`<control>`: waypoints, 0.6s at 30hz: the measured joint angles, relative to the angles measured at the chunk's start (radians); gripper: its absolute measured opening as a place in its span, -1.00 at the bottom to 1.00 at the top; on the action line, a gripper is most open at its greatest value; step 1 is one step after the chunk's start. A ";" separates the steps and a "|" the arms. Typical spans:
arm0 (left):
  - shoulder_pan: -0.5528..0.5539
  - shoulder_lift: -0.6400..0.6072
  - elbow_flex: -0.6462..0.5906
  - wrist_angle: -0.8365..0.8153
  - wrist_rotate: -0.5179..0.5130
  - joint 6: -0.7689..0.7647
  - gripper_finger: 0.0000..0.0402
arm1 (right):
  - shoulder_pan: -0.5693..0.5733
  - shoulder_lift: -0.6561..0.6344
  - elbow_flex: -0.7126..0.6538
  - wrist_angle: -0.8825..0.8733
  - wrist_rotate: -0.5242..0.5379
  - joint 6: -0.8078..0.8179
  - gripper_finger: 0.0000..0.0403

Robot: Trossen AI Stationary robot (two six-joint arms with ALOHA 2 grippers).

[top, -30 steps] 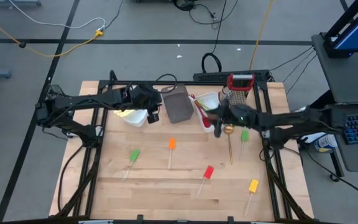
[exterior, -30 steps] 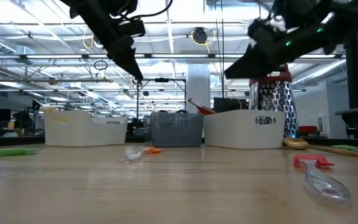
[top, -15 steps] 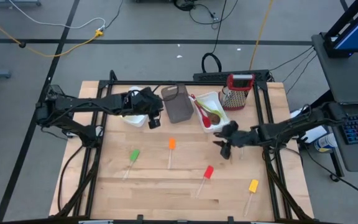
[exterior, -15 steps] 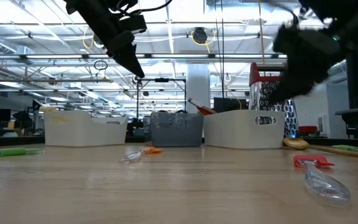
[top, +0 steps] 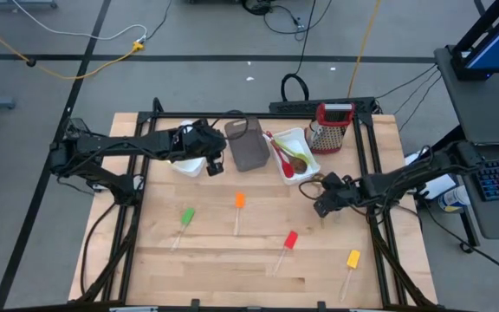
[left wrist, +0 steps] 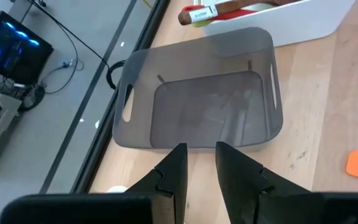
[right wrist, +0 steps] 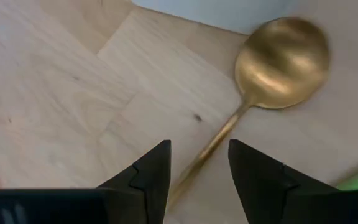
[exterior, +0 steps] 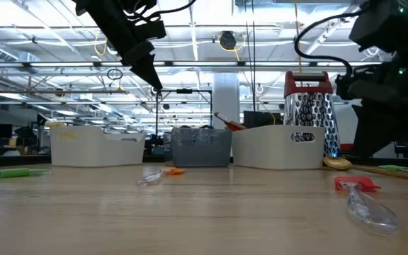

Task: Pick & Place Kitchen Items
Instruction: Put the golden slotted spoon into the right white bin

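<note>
Gold spoon lies on the bare wood just ahead of the right gripper; fingers parted, holding nothing, handle running between the tips. White tub edge sits just beyond the bowl. Left gripper hangs beside the brown tub, jaws narrowly apart, empty. Orange spatula, green, red and yellow lie well apart on the table.
</note>
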 joint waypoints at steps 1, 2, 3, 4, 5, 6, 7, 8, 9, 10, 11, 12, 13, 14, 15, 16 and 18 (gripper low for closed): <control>0.000 0.000 0.000 0.005 0.000 0.000 -0.56 | 0.000 0.000 -0.022 0.040 0.000 0.010 -0.23; 0.000 0.000 0.000 0.010 0.000 0.000 -0.56 | 0.000 0.000 -0.046 0.083 0.000 0.019 -0.23; 0.000 0.000 0.000 0.014 0.000 0.003 -0.56 | 0.000 0.000 -0.070 0.120 0.000 0.023 -0.23; 0.000 0.000 0.000 0.023 0.001 0.006 -0.56 | 0.000 0.000 -0.092 0.153 0.000 0.022 -0.23; 0.000 0.000 0.000 0.033 0.001 0.013 -0.56 | 0.000 0.000 -0.115 0.185 0.005 0.021 -0.23; 0.000 0.000 0.000 0.045 0.002 0.023 -0.56 | 0.001 -0.001 -0.134 0.212 0.022 0.019 -0.23; 0.000 0.000 0.000 0.059 0.003 0.033 -0.56 | 0.001 -0.002 -0.154 0.238 0.041 0.018 -0.23; 0.000 0.000 0.000 0.073 0.003 0.041 -0.56 | 0.002 -0.003 -0.174 0.263 0.062 0.014 -0.23; 0.000 0.000 0.000 0.084 0.003 0.049 -0.56 | 0.002 -0.003 -0.191 0.287 0.090 0.005 -0.23; 0.000 0.000 0.000 0.095 0.003 0.057 -0.56 | 0.002 -0.003 -0.208 0.310 0.109 -0.019 -0.23; 0.000 0.000 0.000 0.105 0.003 0.064 -0.56 | 0.002 -0.002 -0.221 0.332 0.128 -0.043 -0.24; 0.000 0.000 0.000 0.116 0.003 0.072 -0.56 | 0.002 -0.002 -0.231 0.350 0.136 -0.070 -0.25; 0.000 0.000 0.000 0.125 0.003 0.077 -0.56 | 0.002 0.000 -0.238 0.367 0.144 -0.092 -0.27; 0.000 0.000 0.000 0.132 0.003 0.079 -0.56 | 0.002 0.003 -0.242 0.375 0.153 -0.104 -0.30; 0.000 0.000 0.000 0.139 0.003 0.079 -0.56 | 0.001 0.006 -0.243 0.375 0.160 -0.109 -0.34; 0.000 0.000 0.000 0.146 0.003 0.079 -0.56 | 0.001 0.012 -0.243 0.375 0.167 -0.110 -0.38; 0.000 0.000 0.000 0.154 0.003 0.079 -0.56 | 0.001 0.030 -0.243 0.375 0.181 -0.106 -0.46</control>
